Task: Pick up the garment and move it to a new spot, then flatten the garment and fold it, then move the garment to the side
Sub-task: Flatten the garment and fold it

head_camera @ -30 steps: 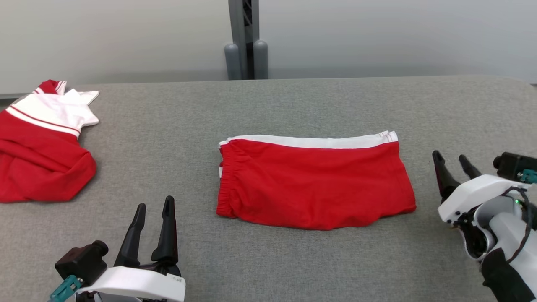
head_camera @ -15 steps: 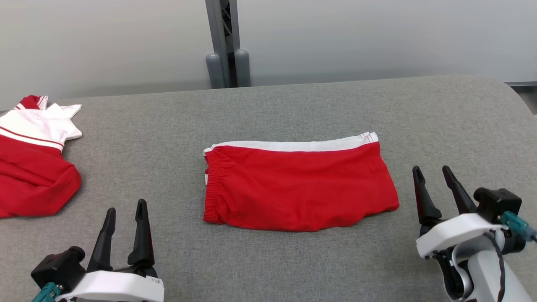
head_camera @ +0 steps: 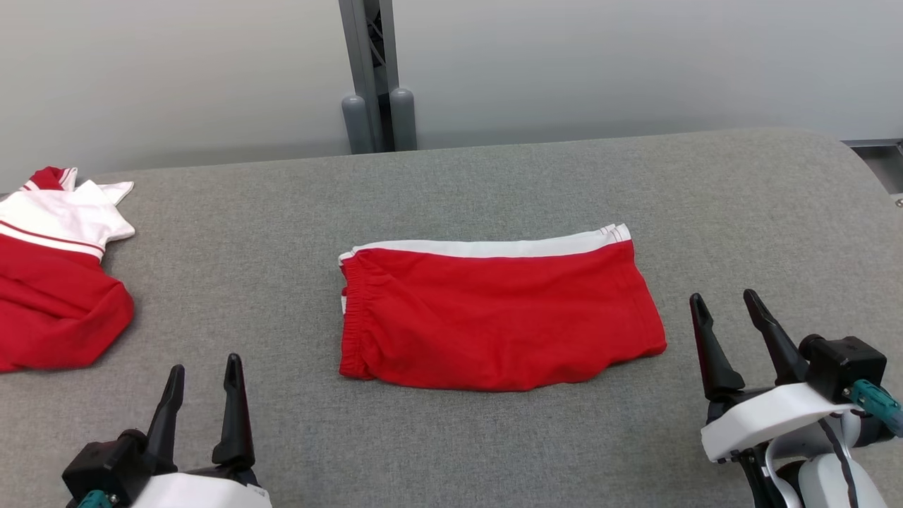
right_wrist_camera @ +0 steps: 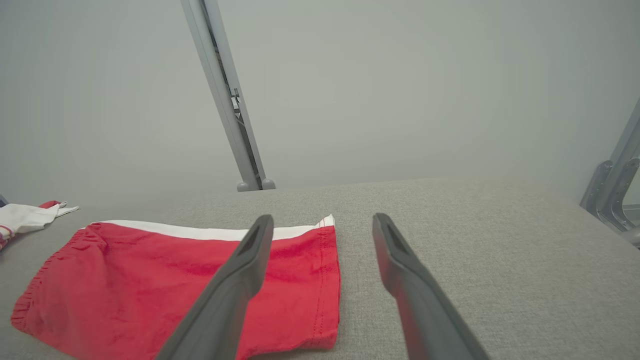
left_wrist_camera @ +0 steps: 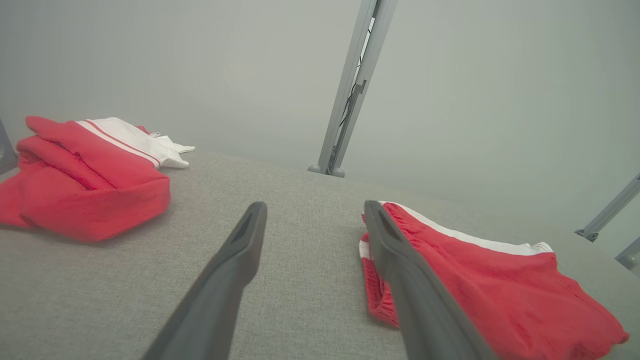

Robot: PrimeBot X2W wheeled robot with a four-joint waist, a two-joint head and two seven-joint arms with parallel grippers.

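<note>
The garment (head_camera: 494, 317), a pair of red shorts with a white band, is lying on the grey table (head_camera: 494, 183) on the near side of the grey post (head_camera: 374, 70) and a little to the robot's right of it. Its white band is running along the edge that faces the post, and its gathered waistband is sitting almost straight out from the post's foot. It is looking flat and doubled over, so the folding is probably done and the shift to the side is what is waiting. The left gripper (head_camera: 204, 365) is hovering nearer the robot than the post and to its left, fingers spread and gripping nothing. The right gripper (head_camera: 724, 298) is hanging far to the post's right, likewise spread and empty. Both are standing clear of the cloth, one off each end, likely so that each can be reaching in for an end without rumpling the fold. A red and white top (head_camera: 49, 310) is lying bunched far to the post's left, well apart from the garment, which seems to be marking the side where finished pieces are going.
</note>
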